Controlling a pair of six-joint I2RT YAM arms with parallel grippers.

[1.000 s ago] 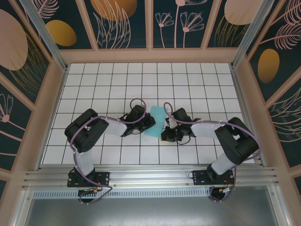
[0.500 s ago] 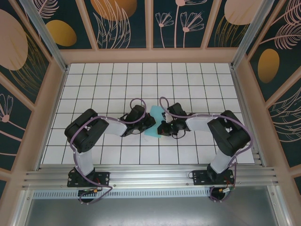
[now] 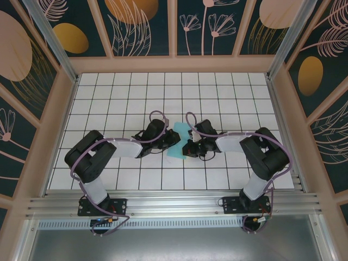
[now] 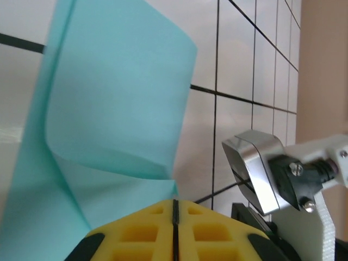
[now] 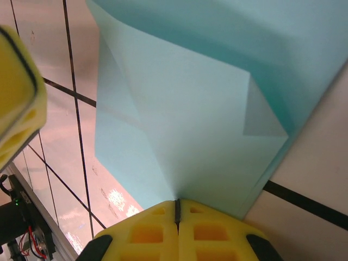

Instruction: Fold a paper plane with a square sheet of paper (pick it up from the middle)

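Note:
The square sheet of paper [image 3: 178,141], light turquoise, lies partly folded on the white grid table between my two grippers. In the left wrist view the paper [image 4: 117,103] curls up in a loose flap, and my left gripper [image 4: 174,204] has its yellow jaws nearly shut above it. In the right wrist view the paper [image 5: 201,119] shows creases and doubled layers, and my right gripper [image 5: 176,203] is shut on its near edge. From above, the left gripper [image 3: 174,139] and right gripper [image 3: 186,147] meet at the sheet. No paper plane is in view.
The white tiled table [image 3: 125,98] is ringed by tan frame rails and dark patterned walls [image 3: 138,27]. The right arm's silver and black wrist parts [image 4: 261,174] sit close beside my left jaws. A yellow left finger [image 5: 16,92] shows in the right wrist view.
The right gripper slid left onto the paper's right edge. The left arm's elbow dropped down and left, while its gripper stayed at the sheet.

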